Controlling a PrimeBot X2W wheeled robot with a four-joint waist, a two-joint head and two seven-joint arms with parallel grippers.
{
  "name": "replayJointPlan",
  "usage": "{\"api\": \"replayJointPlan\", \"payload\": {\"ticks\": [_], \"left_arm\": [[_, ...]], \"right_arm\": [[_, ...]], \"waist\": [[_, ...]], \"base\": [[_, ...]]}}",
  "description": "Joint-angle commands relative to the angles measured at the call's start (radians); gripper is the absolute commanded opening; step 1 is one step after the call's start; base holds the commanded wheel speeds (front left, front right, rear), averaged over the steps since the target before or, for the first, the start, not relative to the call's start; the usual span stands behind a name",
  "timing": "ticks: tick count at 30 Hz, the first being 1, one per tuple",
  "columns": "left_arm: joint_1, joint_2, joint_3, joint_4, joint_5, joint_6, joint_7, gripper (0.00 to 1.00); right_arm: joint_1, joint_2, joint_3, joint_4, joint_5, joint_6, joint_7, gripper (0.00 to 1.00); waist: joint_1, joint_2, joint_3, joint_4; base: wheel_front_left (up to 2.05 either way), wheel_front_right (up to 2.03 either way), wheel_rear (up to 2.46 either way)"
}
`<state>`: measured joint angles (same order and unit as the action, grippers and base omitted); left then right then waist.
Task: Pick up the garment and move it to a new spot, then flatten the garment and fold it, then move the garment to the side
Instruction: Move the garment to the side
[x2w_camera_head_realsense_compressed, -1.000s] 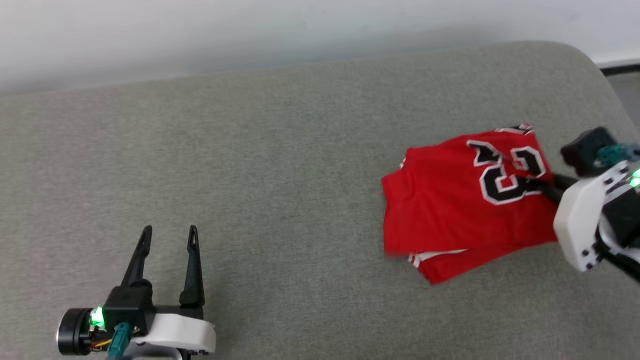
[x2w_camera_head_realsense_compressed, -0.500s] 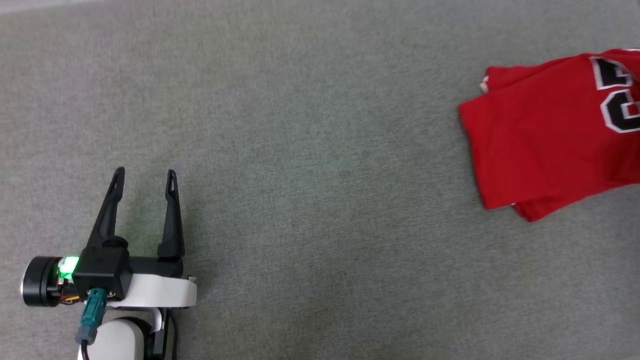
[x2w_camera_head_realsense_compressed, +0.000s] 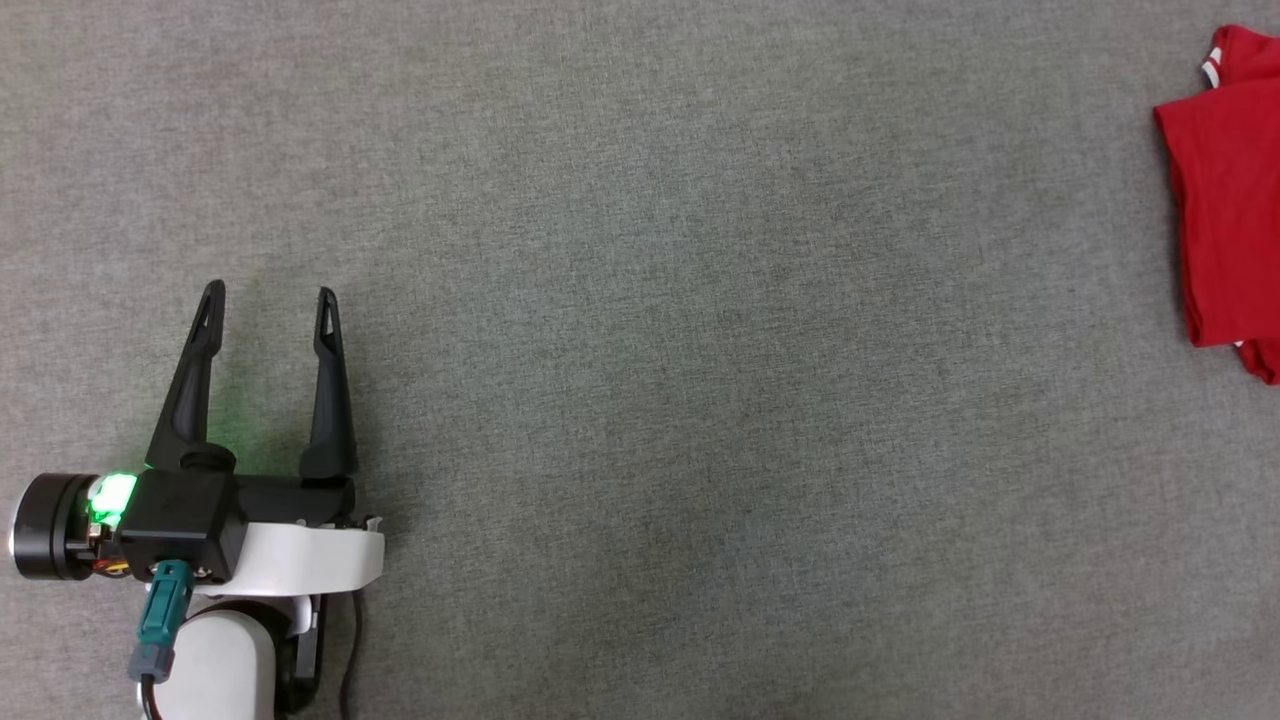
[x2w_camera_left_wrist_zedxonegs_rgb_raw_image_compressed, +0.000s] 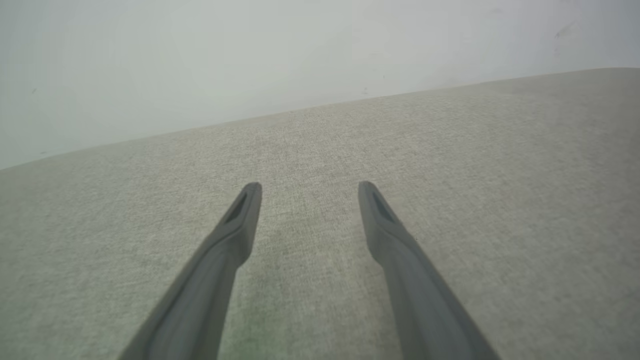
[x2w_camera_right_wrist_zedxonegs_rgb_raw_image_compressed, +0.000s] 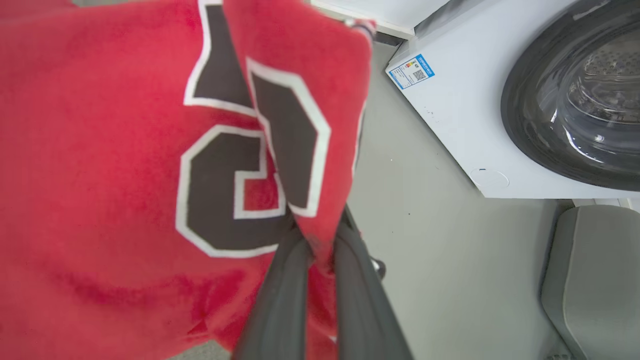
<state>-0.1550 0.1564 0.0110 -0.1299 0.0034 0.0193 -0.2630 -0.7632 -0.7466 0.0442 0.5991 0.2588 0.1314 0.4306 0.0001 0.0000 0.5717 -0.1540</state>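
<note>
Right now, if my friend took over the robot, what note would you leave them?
Left pincer: open, empty, over the grey cushion.
Right pincer: shut on an edge of the garment, just below the black number.
Garment: looks folded in layers, lying at the far right of the head view.
Done: picking up, flattening and folding, as far as I can tell.
Left: move it to the side and let go. Careful, a washing machine stands beyond the gripped edge.
</note>
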Motion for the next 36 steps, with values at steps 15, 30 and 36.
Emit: {"api": "replayJointPlan", "payload": {"ticks": [15, 30, 36], "left_arm": [[0.076, -0.029, -0.015, 0.050, -0.024, 0.027, -0.002, 1.00], [0.180, -0.059, -0.006, 0.112, -0.060, 0.015, -0.002, 1.00], [0.201, -0.065, 0.001, 0.145, -0.067, 0.009, -0.002, 1.00]], "right_arm": [[0.119, 0.123, -0.108, -0.125, -0.068, -0.002, -0.221, 1.00], [0.360, 0.404, -0.061, -0.545, -0.098, -0.002, -0.545, 1.00], [0.470, 0.510, 0.001, -0.565, -0.106, -0.002, -0.604, 1.00]], "waist": [[-0.0001, 0.0000, -0.202, 0.025], [-0.0001, 0.0000, -0.402, 0.119], [-0.0001, 0.0000, -0.447, 0.144]], "base": [[0.00, 0.00, 0.00], [0.00, 0.00, 0.00], [0.00, 0.00, 0.00]]}}
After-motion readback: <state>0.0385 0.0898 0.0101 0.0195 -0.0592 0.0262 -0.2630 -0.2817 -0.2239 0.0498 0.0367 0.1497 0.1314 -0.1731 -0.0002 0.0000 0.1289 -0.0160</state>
